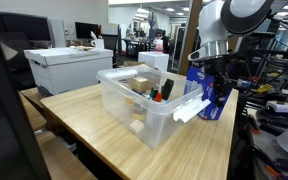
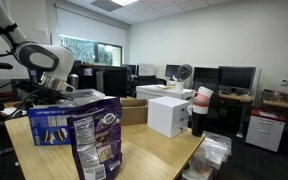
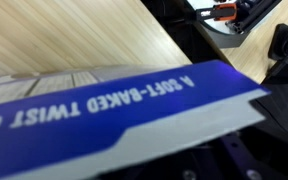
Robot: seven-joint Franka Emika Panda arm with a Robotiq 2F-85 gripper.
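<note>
Step in hand: I judged it to be the grasp on the blue snack box (image 1: 213, 100), with the gripper (image 1: 210, 80) set at its top edge.
Hand state: I could not tell whether it was clenched on the box or merely about it.
Box position: directly beneath the hand, upright near the table (image 1: 94, 125) edge, just beside the clear bin (image 1: 119, 95).
Next move: it called for a confirmed pinch before any lift, since the cardboard could slip.
Hidden: the box crossed the lower part of the wrist view, cut off at both ends, with no fingers showing. A darker bag (image 2: 96, 148) screened its lower corner.
</note>
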